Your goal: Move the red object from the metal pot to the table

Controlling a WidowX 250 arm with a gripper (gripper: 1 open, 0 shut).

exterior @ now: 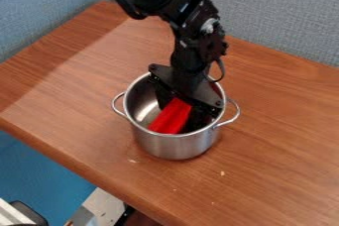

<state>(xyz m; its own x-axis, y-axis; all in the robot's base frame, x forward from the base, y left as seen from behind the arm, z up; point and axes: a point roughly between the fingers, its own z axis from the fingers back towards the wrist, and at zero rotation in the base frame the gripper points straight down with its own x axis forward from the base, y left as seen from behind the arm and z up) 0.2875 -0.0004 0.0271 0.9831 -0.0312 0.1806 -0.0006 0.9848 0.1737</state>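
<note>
Red block [173,120] is inside the steel pot [149,136], leaning: low end near the pot's front-left floor, upper end up toward the back-right rim, under the arm. Long axis thus runs diagonal in the camera view, front-left to back-right, tilted, not flat.

Tool [184,104] is down in the pot mouth, right over the block's upper half, pointing steeply down. Jaws closed, but not all the way; they sit at the block's upper end and look clamped on it, tho the contact itself is partly hidden by the black fingers and the pot wall, so grip is a judgement, not a clear sight.

Only one arm, so no choice of side. What counts for the coming move, imo: block is directly below/at the tool, w/ pot wall close round it. The way out is up along the pot's axis before any sideways travel; block about as long as pot is wide, so a tilt could catch the rim. Bare worktop [66,66] lies open left of the pot.
</note>
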